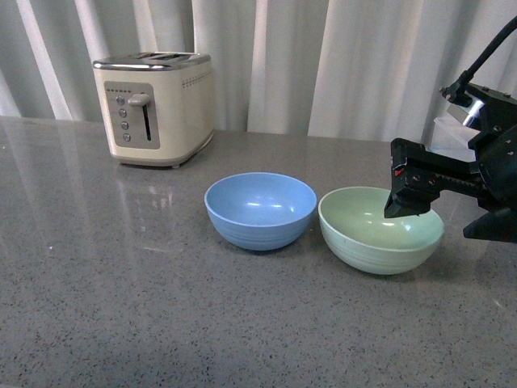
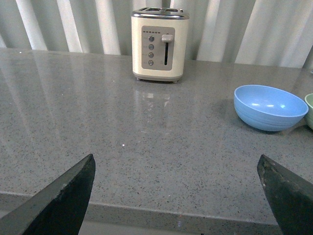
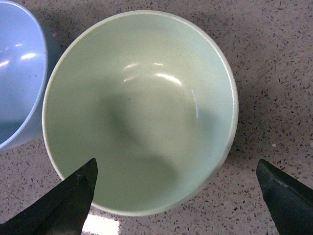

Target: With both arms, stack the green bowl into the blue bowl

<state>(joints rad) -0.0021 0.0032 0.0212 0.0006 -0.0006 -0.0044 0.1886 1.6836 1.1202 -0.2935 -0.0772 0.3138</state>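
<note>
The green bowl (image 1: 380,230) stands upright and empty on the grey counter, right of centre, touching or nearly touching the blue bowl (image 1: 260,209) to its left. My right gripper (image 1: 410,202) hangs open just above the green bowl's right rim, holding nothing. In the right wrist view the green bowl (image 3: 139,110) fills the frame between the open fingertips (image 3: 73,196), with the blue bowl (image 3: 19,73) beside it. My left gripper (image 2: 176,188) is open and empty near the counter's front edge, far from the blue bowl (image 2: 270,106). The left arm does not show in the front view.
A cream two-slot toaster (image 1: 155,107) stands at the back left of the grey speckled counter (image 1: 121,275); it also shows in the left wrist view (image 2: 159,44). White curtains (image 1: 323,56) hang behind. The counter's front edge (image 2: 171,213) lies just under the left gripper.
</note>
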